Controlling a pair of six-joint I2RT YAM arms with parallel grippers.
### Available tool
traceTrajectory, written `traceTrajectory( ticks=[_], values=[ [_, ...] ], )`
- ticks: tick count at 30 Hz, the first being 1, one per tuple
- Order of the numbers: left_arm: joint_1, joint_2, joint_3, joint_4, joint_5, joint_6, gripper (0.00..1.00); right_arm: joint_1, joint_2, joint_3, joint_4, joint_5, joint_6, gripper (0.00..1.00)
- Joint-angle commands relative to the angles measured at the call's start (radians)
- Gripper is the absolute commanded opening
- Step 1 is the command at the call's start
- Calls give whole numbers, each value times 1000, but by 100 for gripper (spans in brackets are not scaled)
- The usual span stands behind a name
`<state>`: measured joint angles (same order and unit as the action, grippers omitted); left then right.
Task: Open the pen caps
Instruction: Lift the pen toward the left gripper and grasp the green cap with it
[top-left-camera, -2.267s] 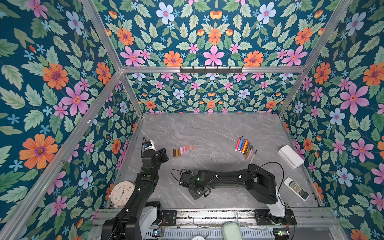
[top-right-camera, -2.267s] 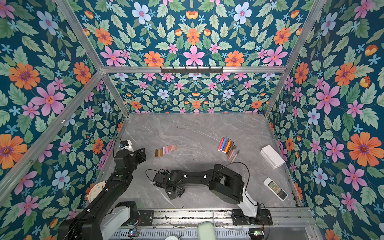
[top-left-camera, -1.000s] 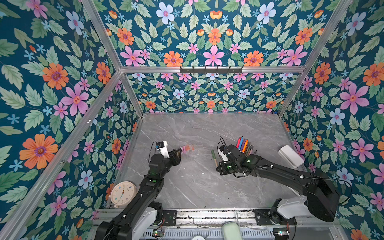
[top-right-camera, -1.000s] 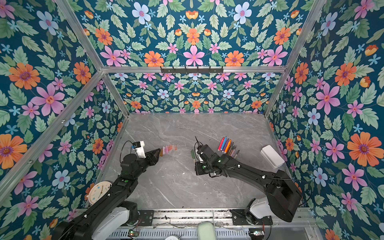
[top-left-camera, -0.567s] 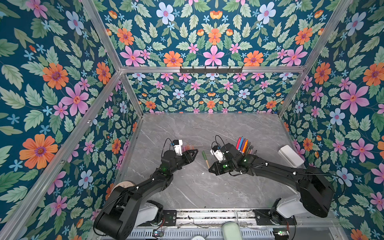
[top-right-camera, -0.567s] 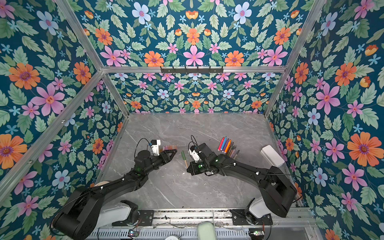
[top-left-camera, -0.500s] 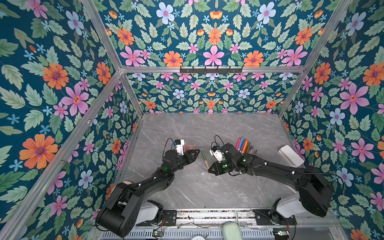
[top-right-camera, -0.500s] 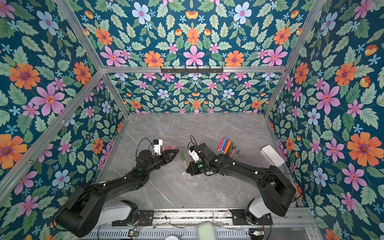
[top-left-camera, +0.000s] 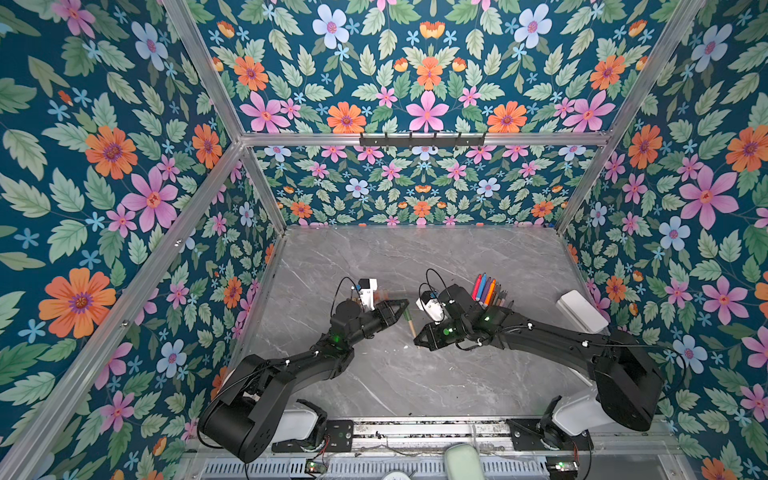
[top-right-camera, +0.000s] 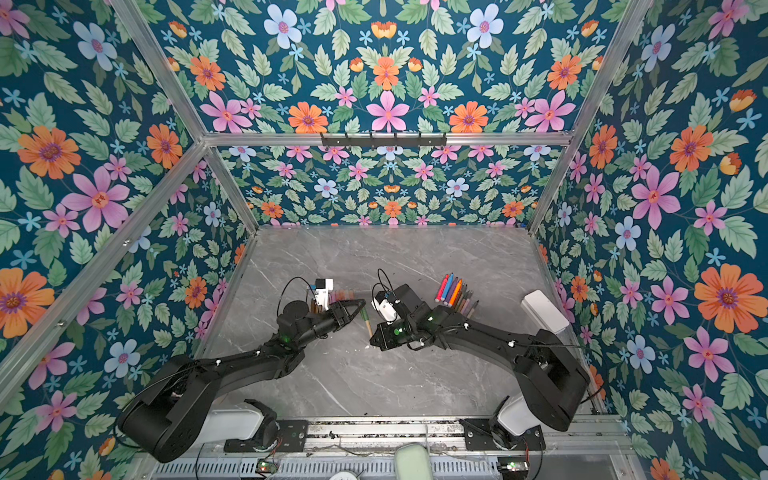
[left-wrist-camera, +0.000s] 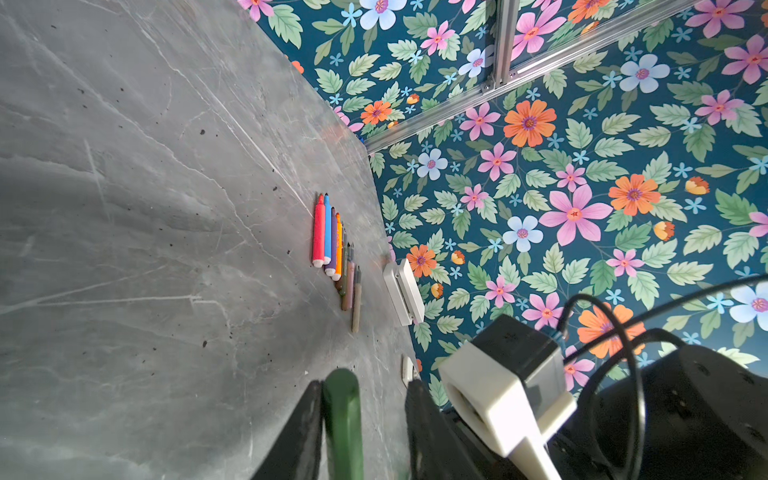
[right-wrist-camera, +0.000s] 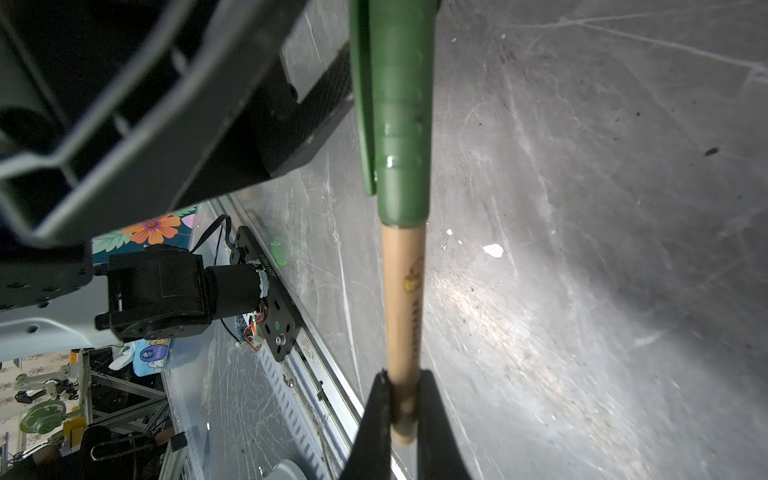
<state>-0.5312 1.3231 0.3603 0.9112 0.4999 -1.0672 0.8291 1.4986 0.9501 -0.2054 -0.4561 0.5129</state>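
Right gripper (right-wrist-camera: 402, 386): clamped on your pen's slim beige barrel (right-wrist-camera: 405, 291), anchoring it against the pull.
Left gripper (left-wrist-camera: 362, 390): jaws apart astride its dark green plastic cap (left-wrist-camera: 341, 415), one finger touching.
Beyond: row of uncapped coloured pens (top-left-camera: 486, 291) parked aside; short loose caps (top-right-camera: 338, 296) kept separate.

Single pen (top-left-camera: 410, 326) above table (top-left-camera: 415, 257) centre, between left gripper (top-left-camera: 404, 304) and right gripper (top-left-camera: 417, 339), row of pens (top-left-camera: 487, 292) right, box (top-left-camera: 582, 311) farther right, pen caps (top-right-camera: 340, 296) behind left gripper.

Dark green pen cap (right-wrist-camera: 401, 124), beige pen barrel (right-wrist-camera: 403, 299), grey marbled tabletop (top-left-camera: 415, 257), teal floral walls (top-left-camera: 374, 83)
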Motion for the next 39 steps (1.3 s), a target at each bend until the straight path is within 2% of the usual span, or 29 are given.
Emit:
traceTrajectory(
  ticks=[1,5,9,18,19,22,25,36,39],
  values=[
    [-7,6,0,26,13,3,36,2,-1,13,-16,6,-22,0],
    [-12,7,-1,28,13,2,35,2,-1,22,-26,11,-26,0],
    [-12,0,0,27,9,7,29,1,2,22,-33,16,-29,0],
    [-12,-10,2,22,13,7,7,1,-15,26,-56,57,-36,0],
    [-12,-12,0,20,13,7,6,1,-15,29,-58,57,-37,0],
    [-12,-20,-1,16,10,6,5,1,-9,29,-54,56,-35,15],
    [-12,-27,-2,15,8,3,4,1,4,29,-31,41,-20,18],
    [-13,-29,-3,16,8,-10,4,2,20,47,-22,50,-16,17],
    [-13,-26,-3,20,7,-11,4,1,22,51,-21,48,-16,8]
  ],
)
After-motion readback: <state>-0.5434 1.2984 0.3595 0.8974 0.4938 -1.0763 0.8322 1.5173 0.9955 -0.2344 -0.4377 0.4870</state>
